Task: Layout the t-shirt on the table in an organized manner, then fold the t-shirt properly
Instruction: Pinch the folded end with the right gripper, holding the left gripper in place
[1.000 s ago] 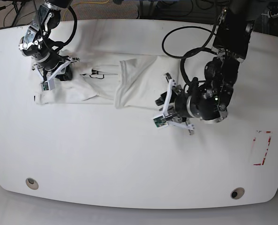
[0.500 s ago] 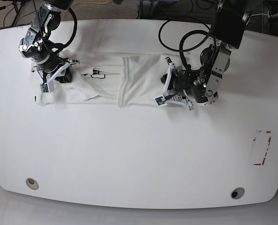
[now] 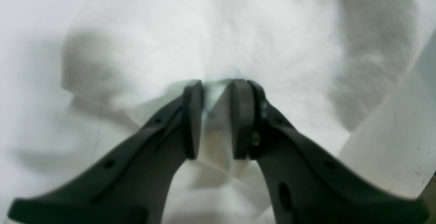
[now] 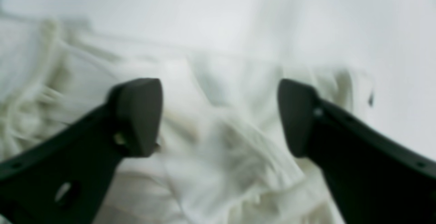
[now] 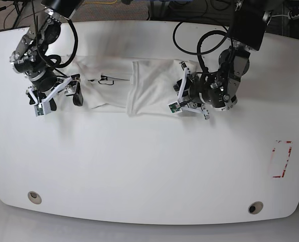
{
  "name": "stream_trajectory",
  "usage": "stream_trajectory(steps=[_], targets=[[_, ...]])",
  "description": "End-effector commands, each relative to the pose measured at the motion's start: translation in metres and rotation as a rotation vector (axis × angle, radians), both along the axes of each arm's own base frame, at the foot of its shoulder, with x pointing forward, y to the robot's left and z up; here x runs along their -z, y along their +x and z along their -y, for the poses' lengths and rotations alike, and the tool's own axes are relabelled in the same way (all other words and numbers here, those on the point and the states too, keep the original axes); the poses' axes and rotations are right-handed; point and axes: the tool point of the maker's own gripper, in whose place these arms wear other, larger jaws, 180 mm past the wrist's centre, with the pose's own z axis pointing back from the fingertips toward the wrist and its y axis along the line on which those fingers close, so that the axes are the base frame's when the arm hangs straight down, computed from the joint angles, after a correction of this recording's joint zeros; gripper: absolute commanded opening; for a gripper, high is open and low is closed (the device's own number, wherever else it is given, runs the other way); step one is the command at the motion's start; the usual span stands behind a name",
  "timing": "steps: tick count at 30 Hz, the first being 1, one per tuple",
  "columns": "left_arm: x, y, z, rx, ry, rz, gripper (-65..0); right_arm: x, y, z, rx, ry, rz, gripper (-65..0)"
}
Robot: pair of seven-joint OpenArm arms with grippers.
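Note:
The white t-shirt (image 5: 114, 85) lies spread across the far middle of the table (image 5: 139, 166), its small black tag (image 5: 105, 79) showing. My left gripper (image 5: 179, 96) is at the shirt's right end. In the left wrist view it (image 3: 216, 84) is shut, with a fold of t-shirt (image 3: 238, 29) pinched between the pads. My right gripper (image 5: 75, 94) stands at the shirt's left end. In the right wrist view its fingers (image 4: 219, 91) are spread wide over rumpled t-shirt (image 4: 211, 155), holding nothing.
A red-white tape rectangle (image 5: 282, 159) marks the table's right side. Two metal grommet holes (image 5: 34, 197) (image 5: 255, 207) sit near the front edge. Black cables (image 5: 200, 45) loop from the left arm over the back of the table.
My right gripper has opened, let go of the shirt's left end and drawn back leftward. My left gripper carried the shirt's right end farther back and stays shut on it.

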Motion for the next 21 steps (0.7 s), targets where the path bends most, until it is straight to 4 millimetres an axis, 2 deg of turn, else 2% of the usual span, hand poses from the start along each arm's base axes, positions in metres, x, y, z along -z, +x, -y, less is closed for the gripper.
stream_trajectory(steps=[1,7,12,17,21], targets=[[0.012,-0.004,-0.032,-0.011,0.153,-0.024,-52.5,-0.012,0.002,0.028,0.084,0.028,0.029,-6.5],[0.012,-0.001,-0.044,-0.016,0.177,-0.019,-52.5,0.007,-0.007,0.080,0.248,0.142,-0.035,-6.8],[0.012,-0.002,-0.044,-0.016,0.177,-0.021,-52.5,0.022,-0.017,0.103,0.290,0.167,-0.086,-6.8],[0.013,-0.003,-0.044,-0.017,0.177,-0.023,-52.5,0.028,-0.025,0.106,0.295,0.165,-0.110,-6.8],[0.013,-0.004,-0.044,-0.016,0.176,-0.024,-52.5,0.039,-0.033,0.100,0.300,0.182,-0.132,-6.8]])
